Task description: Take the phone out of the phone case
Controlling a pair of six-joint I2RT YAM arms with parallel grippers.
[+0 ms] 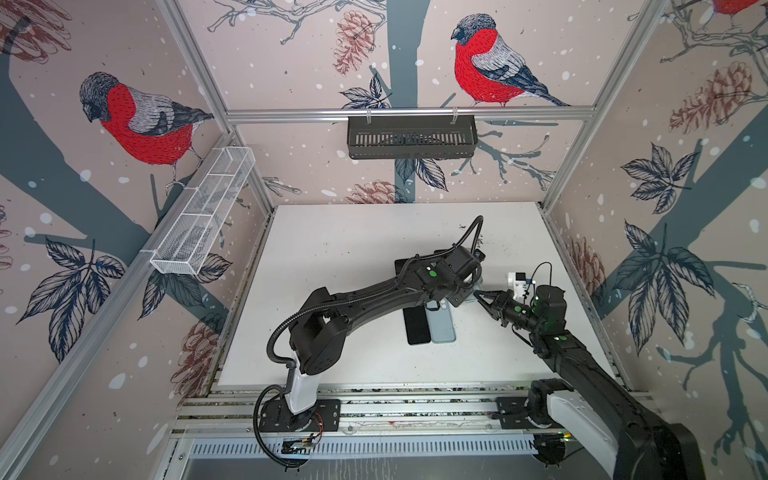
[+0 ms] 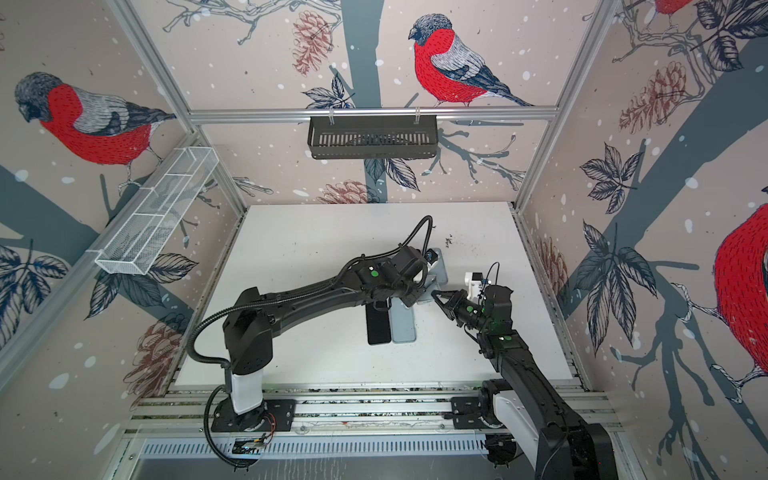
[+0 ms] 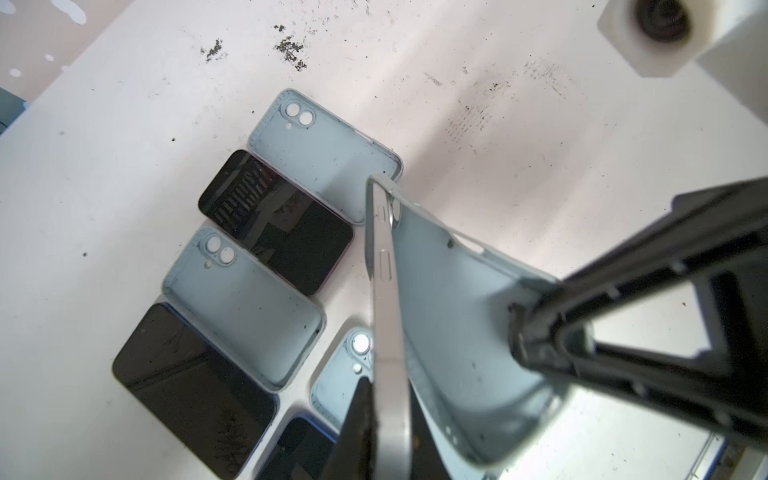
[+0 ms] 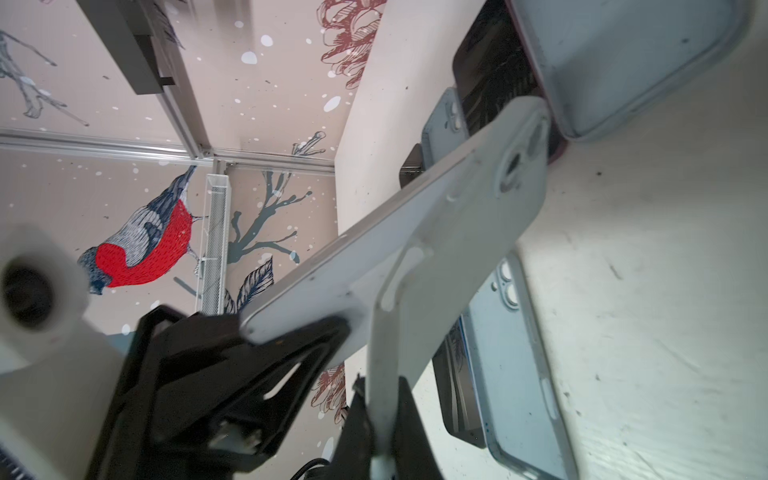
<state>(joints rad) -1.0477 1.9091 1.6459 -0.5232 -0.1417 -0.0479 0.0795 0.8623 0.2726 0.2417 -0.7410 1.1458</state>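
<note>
Pale blue soft phone case hung pinched tight in the right tool, peeled partly off the flat silver phone, which the left tool squeezed above the white worktop. Next, I think, the tools must pull apart slowly.

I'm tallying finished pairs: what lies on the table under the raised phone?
Empty blue cases and dark phones lying flat, three of each. The raised phone and its half-peeled case cover part of the nearest pair and anything beyond.
</note>
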